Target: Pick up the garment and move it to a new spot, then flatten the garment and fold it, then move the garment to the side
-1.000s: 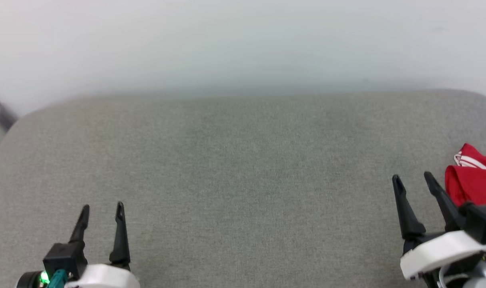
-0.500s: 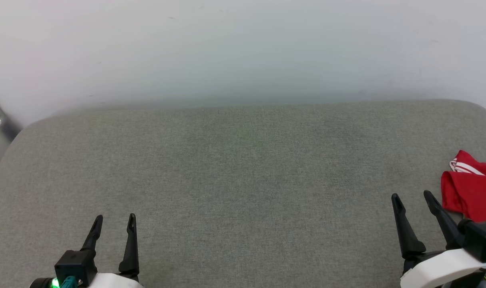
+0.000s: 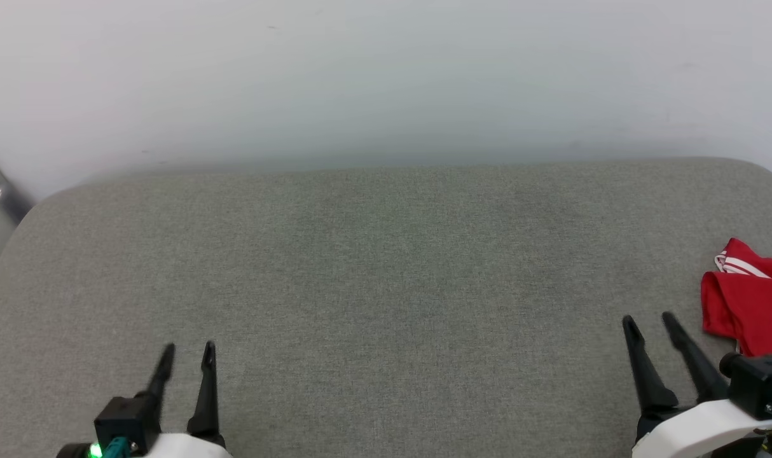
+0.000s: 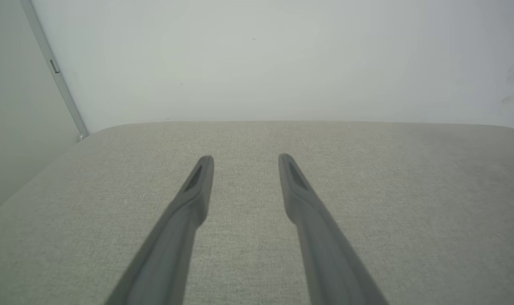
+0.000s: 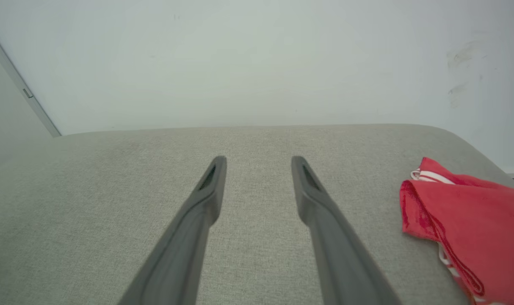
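In the head view we see a broad grey woven fabric cushion [image 3: 386,267] with rounded far corners, set against a plain pale wall [image 3: 386,76]; a thin grey metal rail [image 3: 1,184] slants down the wall at the far left. The left gripper [image 3: 189,348] sits at the lower left over the cushion, its two long dark fingers set apart with nothing between them, and one finger looks blurred. The right gripper [image 3: 648,320] sits at the lower right, its fingers likewise spread and holding nothing. The garment [image 3: 748,305], a folded red jersey-style T-shirt with red-striped white trim showing at its far edge, lies on the cushion at the right edge of the picture, just beside the right gripper on its outer side and well apart from the left gripper.

In the left wrist view we find the left gripper [image 4: 244,159] with its fingers parted above bare grey cushion [image 4: 409,190], pointing toward the wall [image 4: 282,63]; the metal rail [image 4: 56,72] runs down at the upper left.

In the right wrist view the right gripper [image 5: 258,160] has its fingers parted over the cushion [image 5: 92,203], gripping nothing. The garment [image 5: 460,220] lies folded at the lower right near the cushion's rounded corner, apart from the nearer finger; we make out a red stitched hem and a strip of striped white trim.
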